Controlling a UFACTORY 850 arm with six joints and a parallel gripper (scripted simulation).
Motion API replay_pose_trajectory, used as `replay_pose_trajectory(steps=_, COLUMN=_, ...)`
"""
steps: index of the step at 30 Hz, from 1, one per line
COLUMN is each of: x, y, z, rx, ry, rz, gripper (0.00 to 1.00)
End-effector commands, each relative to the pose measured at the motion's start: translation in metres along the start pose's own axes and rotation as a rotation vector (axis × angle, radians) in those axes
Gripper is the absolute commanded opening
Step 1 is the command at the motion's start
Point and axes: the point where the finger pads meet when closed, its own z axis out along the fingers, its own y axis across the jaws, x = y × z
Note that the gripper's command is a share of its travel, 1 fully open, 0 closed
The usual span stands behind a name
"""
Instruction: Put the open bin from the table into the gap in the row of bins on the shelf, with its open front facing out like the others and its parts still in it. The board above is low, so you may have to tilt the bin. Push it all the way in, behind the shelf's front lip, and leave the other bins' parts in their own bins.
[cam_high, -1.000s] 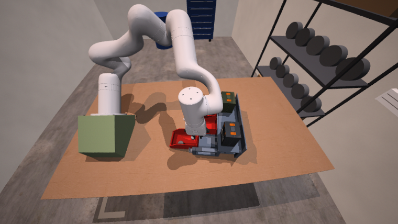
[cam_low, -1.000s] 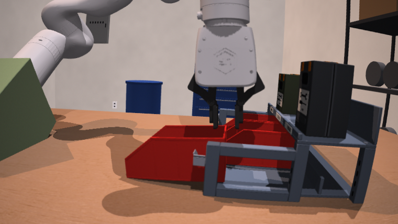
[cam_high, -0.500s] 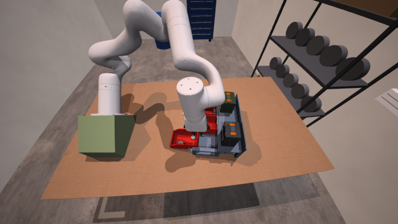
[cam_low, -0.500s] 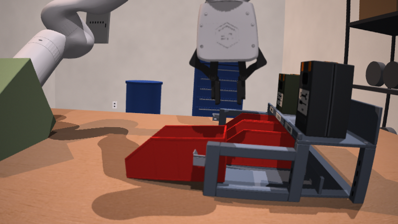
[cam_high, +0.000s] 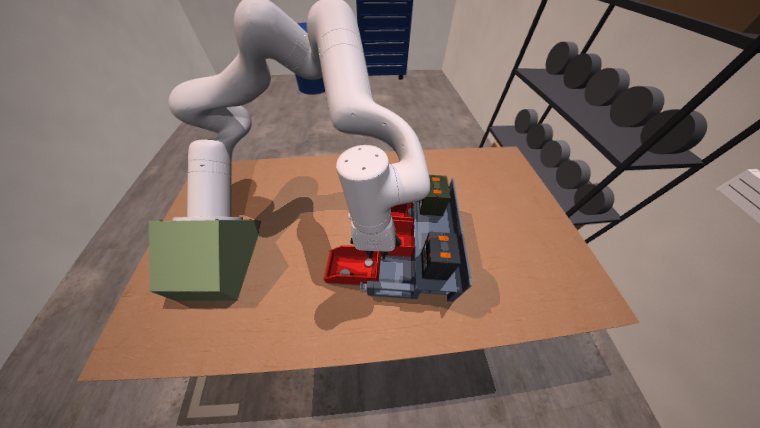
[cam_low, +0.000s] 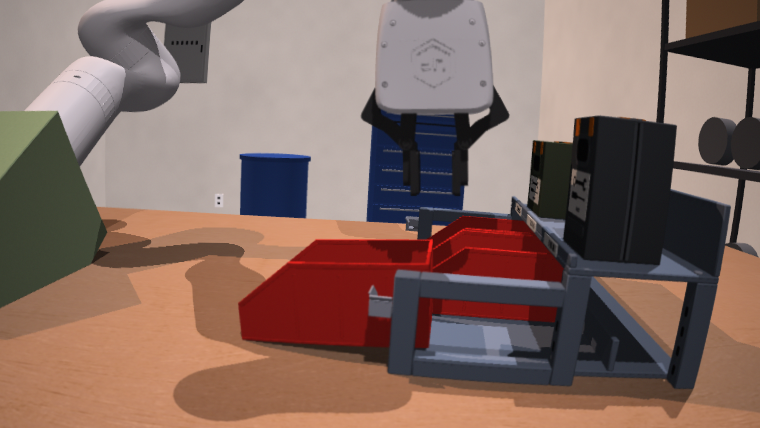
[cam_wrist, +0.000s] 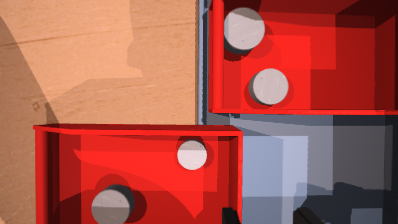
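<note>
From the exterior view, nearest me, I am seeing the grey shelf (cam_low: 409, 324) sitting on the wooden worktop (cam_low: 132, 361). The red open bin (cam_low: 324, 303) is lying on the worktop with its inner end poking partway into the shelf's front gap and most of its body sticking out toward the green pedestal (cam_low: 37, 207). Through the wrist view I am counting two grey round parts (cam_wrist: 192, 155) resting inside it. Just behind it, a second red bin (cam_low: 494, 263) is sitting in the shelf row, and the wrist view is showing two discs (cam_wrist: 269, 86) in that one. Above both, the gripper (cam_low: 434, 183) is hanging well clear of the open bin, over its inner end, with its fingers (cam_low: 410, 159) partly parted and grasping nothing. Further back, two dark boxes (cam_low: 616, 186) are standing on the shelf's top board.
</note>
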Motion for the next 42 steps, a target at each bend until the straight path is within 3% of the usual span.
replay_pose_trajectory(steps=1, x=0.0, y=0.001, z=-0.001, rx=-0.002, ry=-0.001, rz=-0.001, gripper=0.34)
replay_pose_trajectory(steps=8, x=0.0, y=0.001, z=-0.001, rx=-0.002, ry=-0.001, rz=-0.001, gripper=0.34)
replay_pose_trajectory(steps=13, x=0.004, y=-0.049, z=0.004, rx=0.076, ry=-0.001, rz=-0.001, gripper=0.34)
replay_pose_trajectory(steps=25, x=0.004, y=-0.049, z=0.004, rx=0.076, ry=-0.001, rz=-0.001, gripper=0.34)
replay_pose_trajectory(steps=30, x=0.008, y=-0.097, z=0.01, rx=0.076, ry=-0.001, rz=-0.001, gripper=0.34)
replay_pose_trajectory(steps=42, x=0.008, y=-0.097, z=0.01, rx=0.076, ry=-0.001, rz=-0.001, gripper=0.34)
